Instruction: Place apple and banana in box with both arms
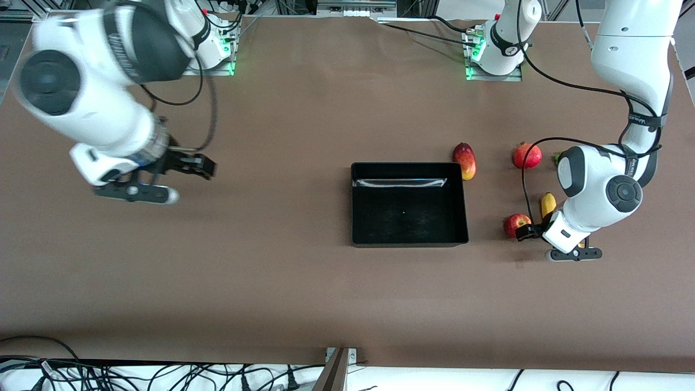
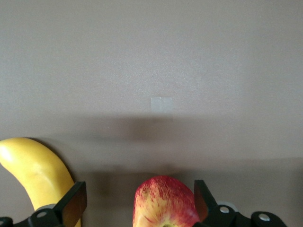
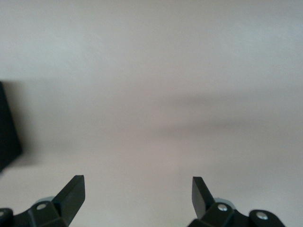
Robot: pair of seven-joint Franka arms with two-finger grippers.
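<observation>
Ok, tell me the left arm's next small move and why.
Probably lower a little and close on the apple. The left gripper is open with the apple between its fingers, nearer one finger, and the banana just outside them. The box holds no fruit yet. The right gripper waits open over bare table.

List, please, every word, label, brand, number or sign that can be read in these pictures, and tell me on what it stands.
No text can be read with certainty.
White lettering on the dark joint band of the left arm: too small to read.
Lettering on the dark joint of the right arm: blurred, unreadable.
The apple, the banana, the box and the pale square patch on the table carry no visible text.
</observation>
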